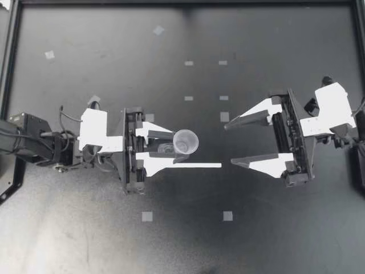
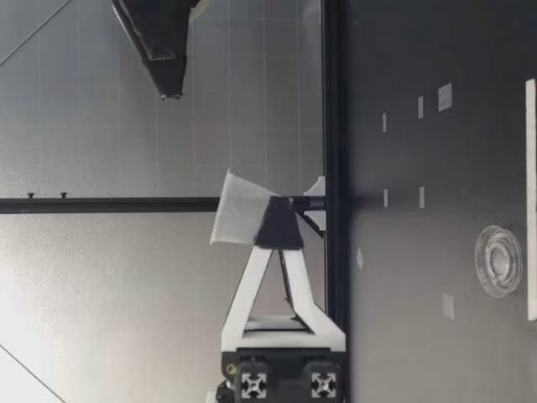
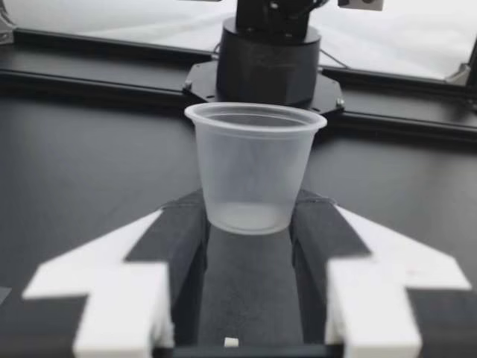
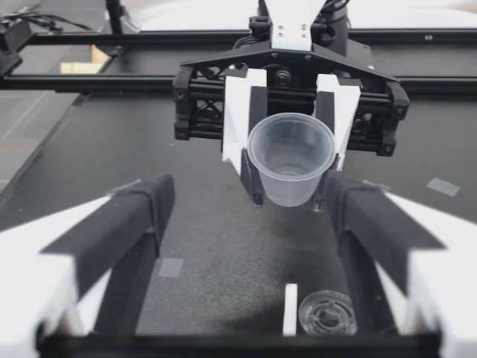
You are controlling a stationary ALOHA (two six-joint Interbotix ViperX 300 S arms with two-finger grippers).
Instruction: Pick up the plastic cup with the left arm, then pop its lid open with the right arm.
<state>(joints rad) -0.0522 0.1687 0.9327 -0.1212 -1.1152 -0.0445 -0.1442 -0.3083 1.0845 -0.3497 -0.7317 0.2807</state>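
Note:
My left gripper (image 1: 179, 146) is shut on a small translucent plastic cup (image 1: 186, 141), gripping it low on its wall. The cup (image 2: 239, 210) is upright and well above the table. In the left wrist view the cup (image 3: 253, 168) sits between the black pads (image 3: 182, 239), and it looks empty. A clear round lid (image 1: 166, 149) lies on the table under that gripper, beside a thin white strip (image 1: 197, 165). My right gripper (image 1: 230, 144) faces the cup from a short distance, open and empty. From its wrist I see the cup (image 4: 291, 158), the lid (image 4: 328, 313) and the strip (image 4: 290, 309).
The table (image 1: 182, 240) is a dark mat with small grey tape squares (image 1: 147, 216). A black frame rail (image 1: 11, 68) borders it. The lid (image 2: 497, 260) and strip (image 2: 530, 201) lie nearer the low camera than the lifted cup.

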